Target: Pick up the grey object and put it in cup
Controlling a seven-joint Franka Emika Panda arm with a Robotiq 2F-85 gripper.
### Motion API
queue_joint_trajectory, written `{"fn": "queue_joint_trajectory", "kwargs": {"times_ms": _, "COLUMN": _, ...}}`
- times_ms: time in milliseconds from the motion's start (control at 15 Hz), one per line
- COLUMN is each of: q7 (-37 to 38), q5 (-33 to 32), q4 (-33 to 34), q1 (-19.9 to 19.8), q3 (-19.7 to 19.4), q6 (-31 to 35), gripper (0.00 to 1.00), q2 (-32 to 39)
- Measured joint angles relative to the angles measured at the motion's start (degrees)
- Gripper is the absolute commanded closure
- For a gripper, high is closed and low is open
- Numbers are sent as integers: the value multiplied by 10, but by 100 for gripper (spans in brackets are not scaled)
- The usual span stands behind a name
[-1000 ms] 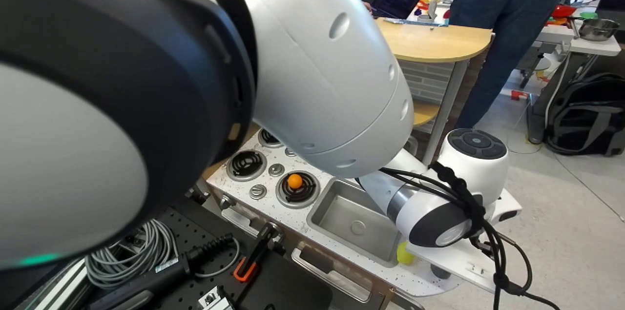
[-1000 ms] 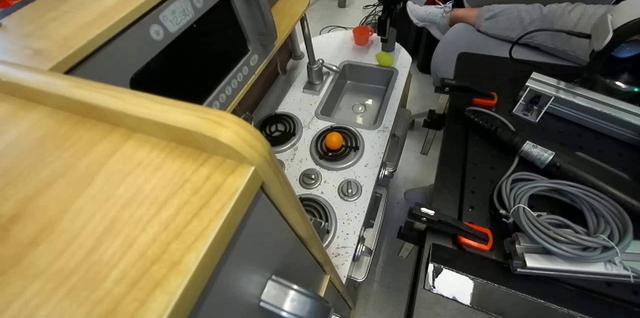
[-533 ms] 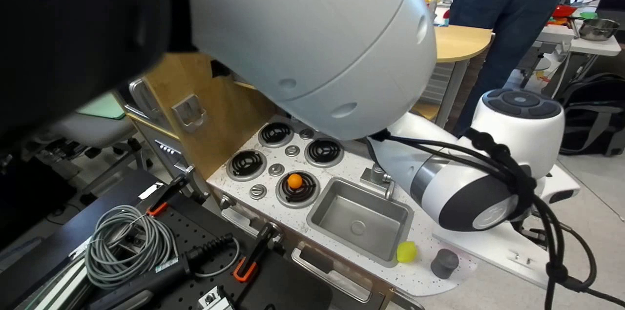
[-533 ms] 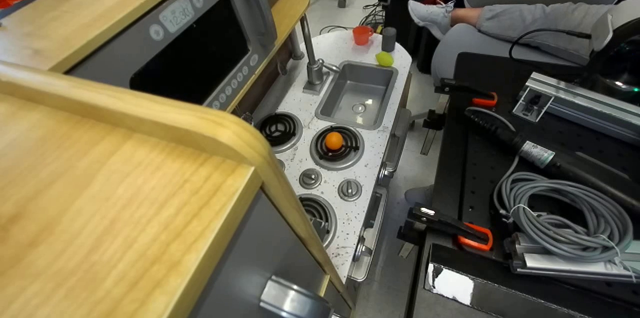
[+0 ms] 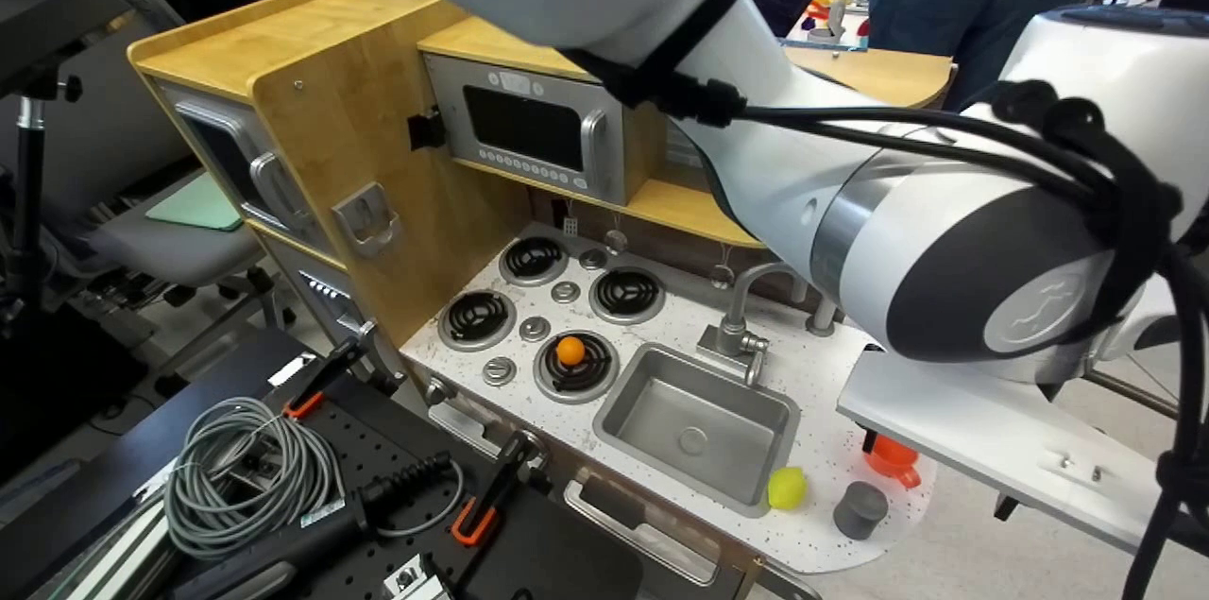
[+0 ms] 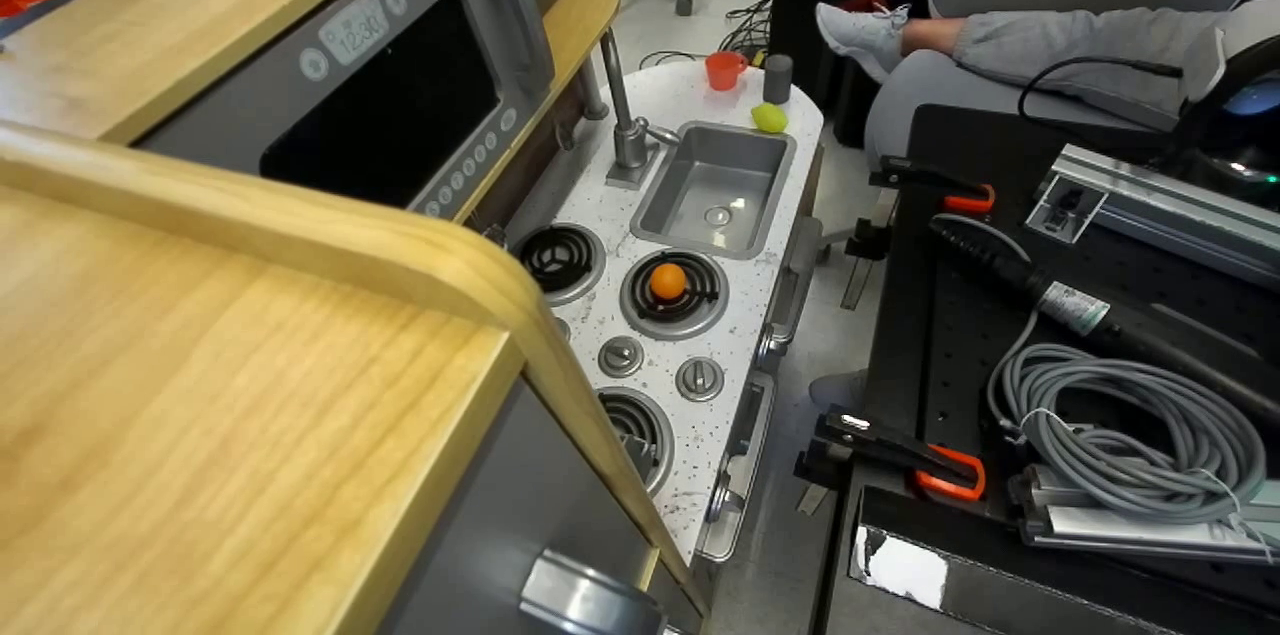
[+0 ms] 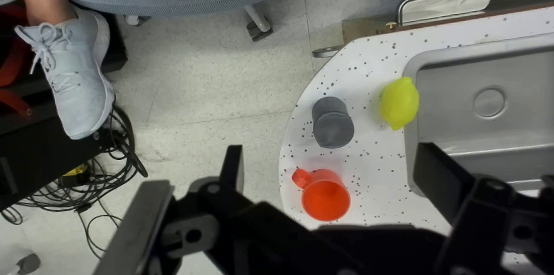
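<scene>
At twelve o'clock from the cup, wrist view, grey object is seen ungripped; fingers are spread wide. Cup could be knocked by off-centre descent.

grey object: upright cylinder | cup: red, handled, upright | both on counter, near but apart

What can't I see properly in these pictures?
Red cup: partly hidden behind the white panel in an exterior view.
Gripper: mostly behind that panel there; the wrist view shows it open.
Grey object: underside hidden by the counter in every view.
Sink: one end cut off by the wrist view's right edge.
Microwave: lower button markings too small in both exterior views.
</scene>
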Motion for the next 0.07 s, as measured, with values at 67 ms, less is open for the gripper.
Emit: {"fn": "queue_joint_trajectory", "kwargs": {"times_ms": 67, "q7": 0, "q5": 0, "q4": -6, "q1": 0, "q3": 0, "q6": 0, "gripper": 0, "q2": -5}}
